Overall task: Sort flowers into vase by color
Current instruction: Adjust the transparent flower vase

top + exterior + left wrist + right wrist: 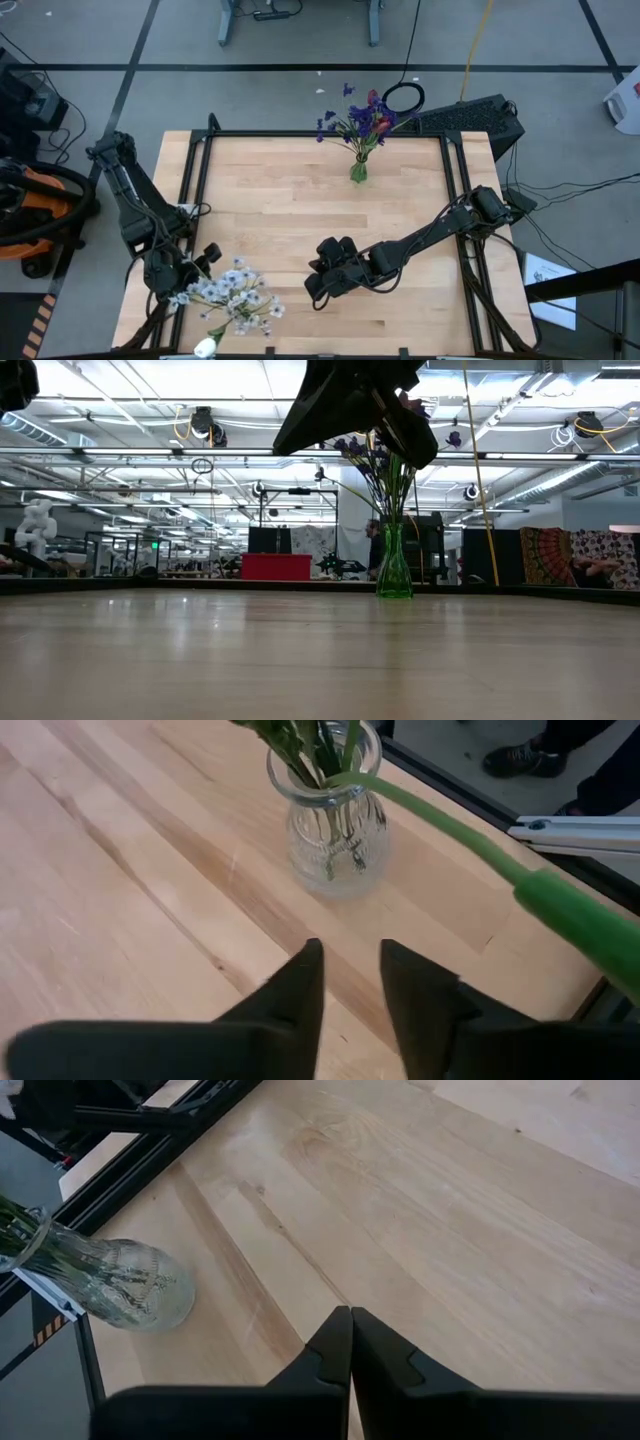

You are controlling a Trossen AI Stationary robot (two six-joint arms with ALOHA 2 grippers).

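A clear glass vase [335, 825] stands at the table's near left corner and holds white blossom sprays [235, 293] on green stems. One thick green stem [560, 905] leans out over its rim. A green vase [358, 171] at the far edge holds purple-blue sprays [345, 118] and a dark red bud [381, 125]. My left gripper [350, 982] hovers open just left of the white sprays, touching nothing. My right gripper [350, 1332] is shut and empty over the table's middle, right of the clear vase [130, 1285].
The black frame rail [330, 133] runs round the wooden table [420, 230]. The right arm [440, 225] lies across the right half of the table. In the low view a dark arm part [350, 405] hangs in front of the green vase [393, 565].
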